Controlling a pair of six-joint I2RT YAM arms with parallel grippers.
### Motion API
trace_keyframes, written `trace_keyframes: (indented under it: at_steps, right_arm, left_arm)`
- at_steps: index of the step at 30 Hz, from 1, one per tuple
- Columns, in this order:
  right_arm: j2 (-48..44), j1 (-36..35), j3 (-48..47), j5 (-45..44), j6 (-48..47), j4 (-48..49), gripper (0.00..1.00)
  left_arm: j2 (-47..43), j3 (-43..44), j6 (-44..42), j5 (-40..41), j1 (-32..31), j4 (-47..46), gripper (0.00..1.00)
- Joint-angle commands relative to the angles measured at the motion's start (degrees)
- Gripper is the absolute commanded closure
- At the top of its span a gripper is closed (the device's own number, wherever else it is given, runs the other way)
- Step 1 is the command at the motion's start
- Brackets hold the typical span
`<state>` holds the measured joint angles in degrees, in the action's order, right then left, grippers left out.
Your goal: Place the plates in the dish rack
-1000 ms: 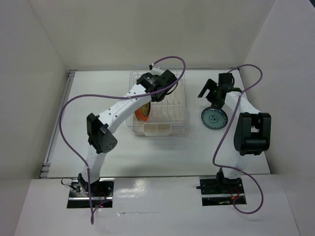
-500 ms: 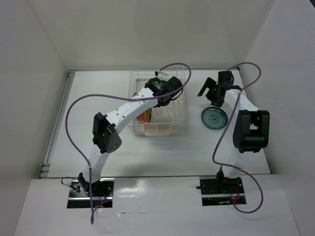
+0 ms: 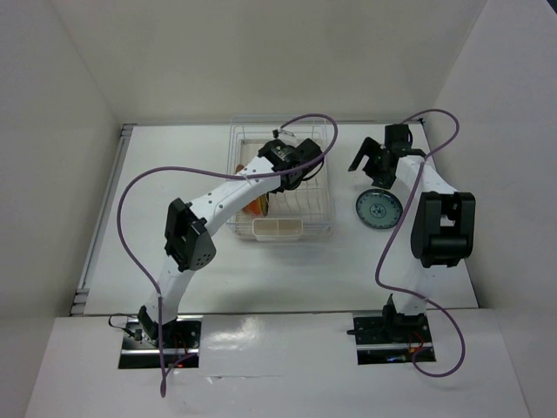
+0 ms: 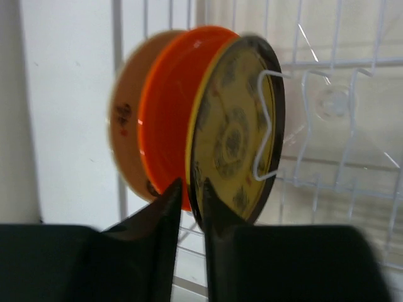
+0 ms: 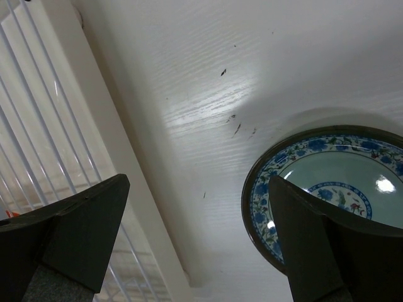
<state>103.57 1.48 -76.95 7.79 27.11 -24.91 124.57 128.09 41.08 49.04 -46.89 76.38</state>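
Note:
In the left wrist view three plates stand upright side by side in the dish rack (image 4: pixel 327 163): the pale beige plate (image 4: pixel 123 126) on the left, the orange plate (image 4: pixel 167 107) in the middle and the yellow plate with brown pattern (image 4: pixel 236 132) on the right, behind a white tine. My left gripper (image 4: pixel 187 185) is closed to a narrow gap on the yellow plate's lower rim. The white plate with blue-green pattern (image 3: pixel 377 210) lies flat on the table right of the rack (image 3: pixel 280 187). My right gripper (image 3: pixel 372 170) hovers open and empty just behind it, with the plate (image 5: pixel 327 189) at its right finger.
The beige holder (image 3: pixel 277 229) sits at the rack's near end. The rack's right wall (image 5: pixel 38 126) is close to the left of my right gripper. White enclosure walls stand behind and at both sides.
My left arm has swung to the right over the rack, and less of the orange plate shows from above. The right arm has barely moved.

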Motion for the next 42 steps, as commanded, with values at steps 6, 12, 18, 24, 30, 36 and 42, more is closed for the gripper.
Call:
trace_keyframes:
  at_steps: [6,12,18,24,30,36,42]
  right_arm:
    - [1.11,-0.33,-2.51,0.12,-0.92,-0.76,0.0]
    - [1.11,-0.33,-3.03,0.12,-0.92,-1.29,0.0]
    - [1.11,-0.33,-3.9,-3.65,-1.45,-2.68,0.0]
    - [5.41,-0.33,-12.16,-16.92,-2.06,-11.81,0.0]
    - [2.7,2.38,-7.44,-19.13,1.18,-11.92,0.0]
    - [-3.63,3.8,-0.76,-20.09,6.63,-13.33,0.0]
    - [-17.86,6.52,11.28,-17.56,10.06,-10.26,0.0]
  left_arm:
    - [1.64,-0.04,-1.26,-5.1,0.66,-0.44,0.45]
    - [1.12,4.18,-2.41,-3.08,1.19,0.09,0.37]
    - [-4.68,5.68,-6.35,-4.91,1.19,-4.39,0.08]
    - [-14.26,-1.52,-15.31,-13.43,4.34,-15.9,0.01]
    - [-24.44,-9.15,-23.05,-36.6,9.09,-29.25,0.01]
    - [-31.31,-16.9,-27.82,-56.86,10.24,-40.85,0.01]
    - [-31.85,-19.19,-24.92,-70.11,14.54,-43.06,0.01]
